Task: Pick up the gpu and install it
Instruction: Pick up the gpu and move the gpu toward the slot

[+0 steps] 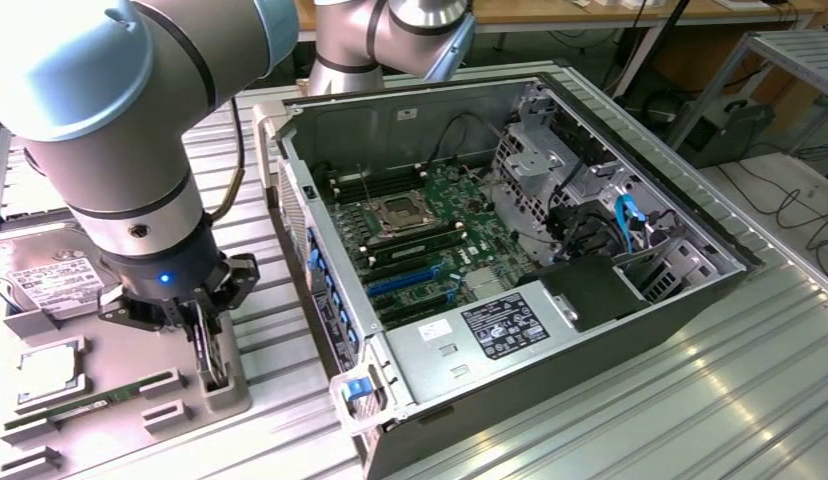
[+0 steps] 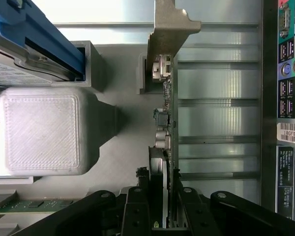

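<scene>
One end of the gpu [image 2: 169, 113] behind the tool [image 2: 159, 196], both faces edge-on.

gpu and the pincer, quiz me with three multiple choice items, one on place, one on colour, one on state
1. Where is the gpu?
A) standing on edge in the grey holder outside the pc case
B) plugged in inside the case
C) lifted high above the case

2. What colour is the light on the arm's wrist?
A) red
B) blue
C) green

3. What state is the pincer in?
A) wide open
B) shut on nothing
C) shut on the gpu

Answers:
1 A, the card stands in the holder beside the case.
2 B, a blue dot glows just above the pincer.
3 C, its fingers sit against both faces of the card.
</scene>
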